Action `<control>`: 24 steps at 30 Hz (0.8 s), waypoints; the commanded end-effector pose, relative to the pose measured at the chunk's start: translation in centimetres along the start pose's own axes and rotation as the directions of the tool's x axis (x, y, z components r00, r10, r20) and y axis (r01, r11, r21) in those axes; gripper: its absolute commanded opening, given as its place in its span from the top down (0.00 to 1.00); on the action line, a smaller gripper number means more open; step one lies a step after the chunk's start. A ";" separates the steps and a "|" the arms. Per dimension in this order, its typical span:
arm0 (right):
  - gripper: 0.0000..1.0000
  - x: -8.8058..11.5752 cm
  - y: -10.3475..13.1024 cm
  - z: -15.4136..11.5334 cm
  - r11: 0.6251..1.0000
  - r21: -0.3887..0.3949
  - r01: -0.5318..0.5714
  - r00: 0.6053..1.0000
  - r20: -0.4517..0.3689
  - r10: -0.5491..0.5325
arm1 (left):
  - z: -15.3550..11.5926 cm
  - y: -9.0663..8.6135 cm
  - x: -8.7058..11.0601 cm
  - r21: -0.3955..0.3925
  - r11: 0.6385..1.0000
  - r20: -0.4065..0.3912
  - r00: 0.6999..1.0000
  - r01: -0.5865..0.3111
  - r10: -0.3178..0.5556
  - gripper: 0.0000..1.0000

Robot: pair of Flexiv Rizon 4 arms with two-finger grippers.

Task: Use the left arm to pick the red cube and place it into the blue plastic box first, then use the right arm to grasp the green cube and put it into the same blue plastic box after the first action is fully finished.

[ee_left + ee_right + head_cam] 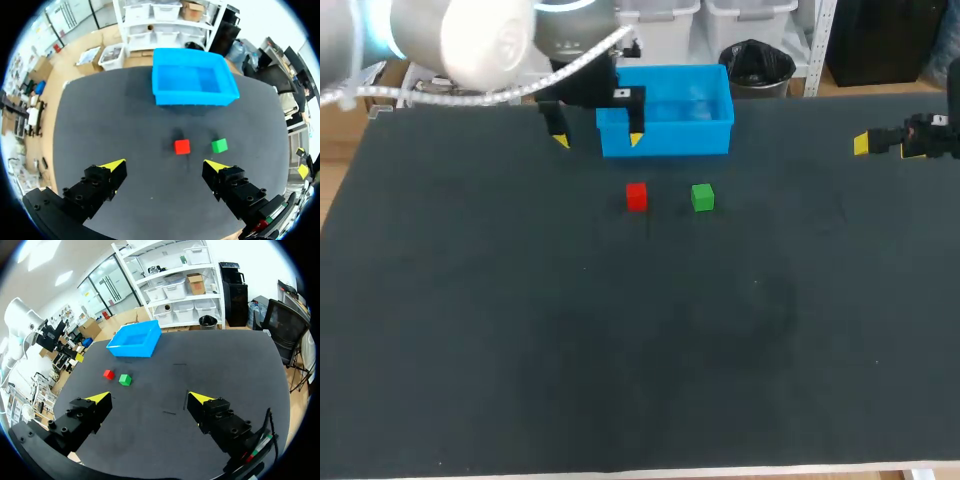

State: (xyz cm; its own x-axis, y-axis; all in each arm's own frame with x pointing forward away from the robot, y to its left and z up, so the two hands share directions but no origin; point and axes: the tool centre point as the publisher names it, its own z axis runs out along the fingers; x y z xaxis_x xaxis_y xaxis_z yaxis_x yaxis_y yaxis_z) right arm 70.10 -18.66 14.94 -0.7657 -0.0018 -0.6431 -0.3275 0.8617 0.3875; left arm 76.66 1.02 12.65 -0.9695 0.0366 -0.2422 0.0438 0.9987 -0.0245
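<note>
A small red cube (636, 196) lies on the dark table just in front of the blue plastic box (666, 137), with a green cube (702, 197) to its right. My left gripper (597, 140) hangs open high above the table near the box's left front corner. In the left wrist view the red cube (182, 146) and green cube (219, 145) lie ahead of the open left gripper (166, 164), and the box (192, 93) looks empty. My right gripper (880, 145) is open at the far right edge. The right wrist view shows the right gripper (148, 397) far from the red cube (108, 374), green cube (125, 380) and box (134, 348).
The dark table (620, 340) stretches wide and bare in front of the cubes. My left arm (470, 45) comes in over the back left corner.
</note>
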 end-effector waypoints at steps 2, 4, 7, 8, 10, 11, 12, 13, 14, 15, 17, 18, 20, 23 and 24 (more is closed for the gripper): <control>0.00 0.0 0.0 0.0 1.000 0.000 0.000 1.000 0.000 0.000 | 0.3 -1.0 -0.8 -0.089 0.996 -0.043 0.999 0.003 -0.007 0.00; 0.00 0.0 0.0 0.0 1.000 0.000 0.000 1.000 0.000 0.000 | 0.3 -1.2 -0.9 -0.089 0.996 -0.043 0.999 0.003 -0.007 0.00; 0.00 0.0 0.0 0.0 1.000 0.000 0.000 1.000 0.000 0.000 | 0.5 -1.3 -1.1 -0.083 0.996 -0.043 0.999 0.025 -0.028 0.00; 0.00 0.0 0.0 0.0 1.000 0.000 0.000 1.000 0.000 0.000 | 0.6 -1.3 -1.2 -0.079 0.996 -0.043 0.999 0.026 -0.030 0.00; 0.00 0.0 0.0 0.0 1.000 0.000 0.000 1.000 0.000 0.000 | 0.6 -1.4 -1.3 -0.070 0.997 -0.042 0.998 0.035 -0.038 0.00; 0.00 0.0 0.0 0.0 1.000 0.000 0.000 1.000 0.000 0.000 | 0.6 -1.5 -1.5 -0.069 0.997 -0.043 0.998 0.038 -0.041 0.00; 0.00 0.0 0.0 0.0 1.000 0.000 0.000 1.000 0.000 0.000 | 0.6 -1.6 -1.5 -0.065 0.997 -0.042 0.998 0.038 -0.041 0.00; 0.00 0.0 0.0 0.0 1.000 0.000 0.000 1.000 0.000 0.000 | 0.6 -1.6 -1.6 -0.063 0.997 -0.041 0.998 0.039 -0.041 0.00; 0.00 0.0 0.0 0.0 1.000 0.000 0.000 1.000 0.000 0.000 | 0.6 -1.7 -1.6 -0.062 0.997 -0.041 0.998 0.038 -0.041 0.00; 0.00 0.0 0.0 0.0 1.000 0.000 0.000 1.000 0.000 0.000 | 0.5 -1.8 -1.7 -0.061 0.997 -0.040 0.998 0.038 -0.041 0.00; 0.00 0.0 0.0 0.0 1.000 0.000 0.000 1.000 0.000 0.000 | 0.5 -1.8 -1.8 -0.058 0.998 -0.038 0.998 0.039 -0.041 0.00; 0.00 0.0 0.0 0.0 1.000 0.000 0.000 1.000 0.000 0.000 | 0.5 -1.9 -1.8 -0.054 0.998 -0.035 0.999 0.039 -0.041 0.00; 0.00 0.0 0.0 0.0 1.000 0.000 0.000 1.000 0.000 0.000 | 0.5 -2.0 -1.9 -0.032 0.999 -0.041 0.998 0.043 -0.045 0.00; 0.00 0.0 0.0 0.0 1.000 0.000 0.000 1.000 0.000 0.000 | 0.4 -2.3 -2.1 0.000 0.999 -0.033 0.999 0.038 -0.038 0.00; 0.00 0.0 0.0 0.0 1.000 0.000 0.000 1.000 0.000 0.000 | 0.1 -2.3 -2.1 0.011 0.999 -0.029 0.999 0.035 -0.035 0.00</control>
State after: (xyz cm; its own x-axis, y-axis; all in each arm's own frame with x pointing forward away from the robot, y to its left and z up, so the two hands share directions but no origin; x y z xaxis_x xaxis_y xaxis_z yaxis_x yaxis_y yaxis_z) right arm 70.10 -18.66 14.94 -0.7658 -0.0019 -0.6431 -0.3275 0.8617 0.3875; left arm 78.49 -1.76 13.03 -0.9773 -0.0017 -0.2119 0.0036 0.9997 -0.0243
